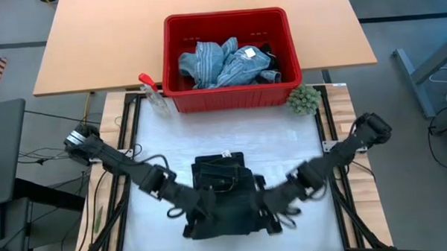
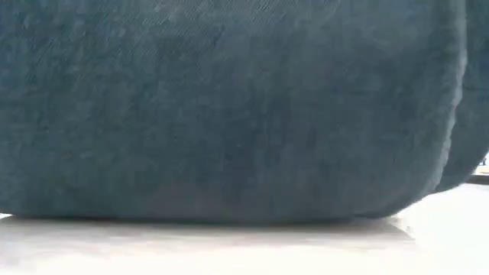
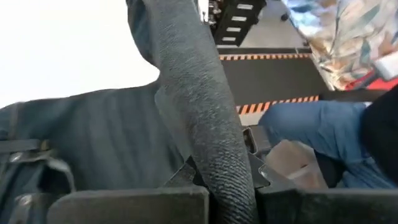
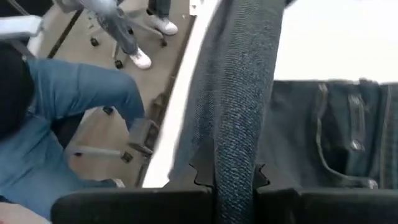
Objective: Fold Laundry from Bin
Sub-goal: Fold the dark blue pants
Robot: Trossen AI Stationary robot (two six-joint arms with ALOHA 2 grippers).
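At the left of the high view you see the left arm reaching in from the table edge, and the left gripper (image 1: 199,210) sits at the lower middle of the frame, on the left side of the dark navy piece (image 1: 224,191). In the left wrist view its fingers are closed tight on a fold of this dark cloth (image 3: 205,124), which rises between them. Above it, in the upper middle of the frame, you find the bin (image 1: 230,101) standing on the wooden table, with a small spray bottle (image 1: 152,92) just beside its left corner and a green fuzzy ball (image 1: 304,99) just beside its right corner. Inside the bin lie the striped shirt (image 1: 225,63) and other light blue laundry. The dark navy piece lies on the white mat (image 1: 284,142), near the lower edge. On its right side you see the right gripper (image 1: 271,208), and the right wrist view shows its fingers also clamped on a raised fold of the same cloth (image 4: 239,112). In the low view the dark cloth (image 2: 229,107) fills nearly the whole frame
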